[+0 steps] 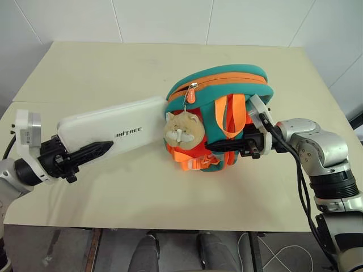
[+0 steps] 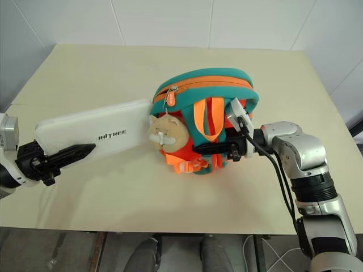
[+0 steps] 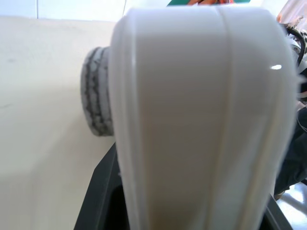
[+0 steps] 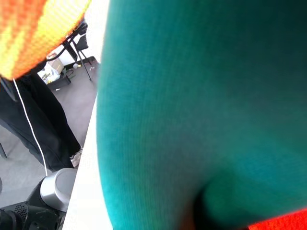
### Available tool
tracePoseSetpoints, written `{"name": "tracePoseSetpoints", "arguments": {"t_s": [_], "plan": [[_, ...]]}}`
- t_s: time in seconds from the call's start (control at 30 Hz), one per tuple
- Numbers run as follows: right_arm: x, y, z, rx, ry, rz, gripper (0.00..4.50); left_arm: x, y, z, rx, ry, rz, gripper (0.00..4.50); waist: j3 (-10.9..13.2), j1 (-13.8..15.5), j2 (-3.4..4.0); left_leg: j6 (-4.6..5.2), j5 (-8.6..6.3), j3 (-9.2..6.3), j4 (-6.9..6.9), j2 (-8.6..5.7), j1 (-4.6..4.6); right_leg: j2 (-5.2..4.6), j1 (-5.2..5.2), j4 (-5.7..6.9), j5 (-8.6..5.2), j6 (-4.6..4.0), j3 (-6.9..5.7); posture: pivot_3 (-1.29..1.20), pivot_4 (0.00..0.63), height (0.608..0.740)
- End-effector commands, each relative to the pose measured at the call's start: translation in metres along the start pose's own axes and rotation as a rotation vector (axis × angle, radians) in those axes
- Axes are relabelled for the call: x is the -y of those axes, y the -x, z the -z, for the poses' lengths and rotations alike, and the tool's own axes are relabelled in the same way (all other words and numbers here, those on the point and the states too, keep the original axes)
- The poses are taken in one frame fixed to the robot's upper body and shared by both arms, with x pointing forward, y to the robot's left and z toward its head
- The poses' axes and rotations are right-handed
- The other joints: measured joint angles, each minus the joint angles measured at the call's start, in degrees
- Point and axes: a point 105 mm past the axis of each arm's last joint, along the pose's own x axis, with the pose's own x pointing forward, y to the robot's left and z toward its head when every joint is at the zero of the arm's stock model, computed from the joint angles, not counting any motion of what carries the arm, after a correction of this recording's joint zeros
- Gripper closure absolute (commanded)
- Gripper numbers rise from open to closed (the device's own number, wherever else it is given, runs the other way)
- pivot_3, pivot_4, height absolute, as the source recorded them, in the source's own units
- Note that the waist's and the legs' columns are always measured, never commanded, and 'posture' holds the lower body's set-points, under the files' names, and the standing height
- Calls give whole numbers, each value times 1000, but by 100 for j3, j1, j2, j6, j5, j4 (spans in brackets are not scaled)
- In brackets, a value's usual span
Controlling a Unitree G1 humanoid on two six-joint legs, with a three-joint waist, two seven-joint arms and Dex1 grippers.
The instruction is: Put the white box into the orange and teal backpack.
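Beige table (image 1: pixel 85 68) under us: our left gripper (image 1: pixel 93 152) clamps the white box (image 1: pixel 108 131), whose long axis points straight at the backpack (image 1: pixel 221 93), far end touching its zipper. At the backpack's right side, our right gripper (image 1: pixel 235 145) is clenched on its straps.

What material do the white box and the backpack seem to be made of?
The white box looks like smooth, slightly glossy plastic: a light glint and moulded ridges show in the left wrist view. The orange and teal backpack looks like soft padded fabric, perhaps neoprene, with a fine knit weave; its straps look like woven webbing.
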Motion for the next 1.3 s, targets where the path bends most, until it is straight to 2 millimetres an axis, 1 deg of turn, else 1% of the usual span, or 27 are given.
{"name": "tracePoseSetpoints", "arguments": {"t_s": [0.03,0.1,0.2,0.33,0.43,0.5,0.57,0.63,0.77,0.87,0.97,1.0,1.03,1.13,1.3], "plan": [[-11,-3,-1,-18,8,-65,4465,-3,-11,-23,61,-154,23,3176,0,6,-1,0,0,0,0,0,0,0,0,1,0,0,0,0,150,740],[-18,1,-3,-41,6,-108,4465,-4,-18,-29,65,-204,57,3176,1,8,0,-1,0,0,2,0,0,2,0,1,1,1,-1,0,150,740],[-29,7,-9,-75,-2,-175,4465,2,-29,-34,48,-258,139,3176,1,13,0,-1,1,0,3,-1,-2,2,0,1,0,2,-1,0,150,740],[-36,13,-17,-106,3,-214,4465,14,-36,-40,33,-278,250,3176,1,14,-1,1,-1,0,3,0,-4,2,0,-1,-1,3,-2,0,150,740],[-36,15,-23,-104,12,-211,4465,22,-38,-42,6,-286,315,3176,2,12,-2,1,-1,0,4,0,-4,2,0,-1,-1,4,-2,0,150,740],[-36,15,-25,-97,14,-206,4465,25,-39,-40,-28,-297,350,3176,2,12,-1,2,-1,0,4,0,-4,2,-1,0,-2,5,-2,0,150,740],[-35,14,-26,-92,16,-201,4465,25,-41,-31,-88,-323,377,3176,2,3,-1,2,-1,0,4,0,-4,2,-1,0,-2,5,-1,0,150,740],[-36,13,-26,-91,20,-201,4465,18,-48,-25,-129,-362,371,3176,2,4,-1,2,-1,0,4,0,-4,3,-1,2,-2,5,-2,0,150,740],[-37,11,-26,-87,25,-202,4465,10,-62,-22,-159,-419,365,3176,2,11,-1,2,-1,0,15,0,-4,5,-1,10,-2,5,-1,0,150,740],[-38,10,-26,-83,27,-200,4465,6,-79,-19,-186,-420,359,3176,2,14,-1,3,-1,0,27,-1,-5,7,-1,23,-3,6,-1,0,150,740],[-38,8,-25,-81,29,-199,4465,1,-112,-21,-174,-434,310,3176,2,21,-1,5,-2,-1,46,-1,-6,8,0,37,-5,10,0,0,150,740],[-38,7,-25,-80,30,-199,4465,1,-124,-22,-157,-427,305,3176,3,40,-2,5,-2,-2,53,-1,-7,9,1,43,-5,10,-1,0,150,740],[-38,7,-25,-79,31,-200,4465,2,-132,-23,-146,-422,304,3176,3,54,-3,6,-3,-4,62,-3,-8,9,2,48,-5,11,-1,0,150,740],[-39,6,-24,-79,37,-193,4465,15,-159,-25,-78,-393,350,3176,3,62,-2,8,-3,-5,80,-6,-14,9,1,60,-3,16,2,0,150,740],[-37,6,-23,-79,44,-166,4465,16,-180,-13,-77,-369,350,3176,3,40,-2,8,-3,-7,82,-2,-13,13,-3,71,-3,16,2,0,150,740]]}}
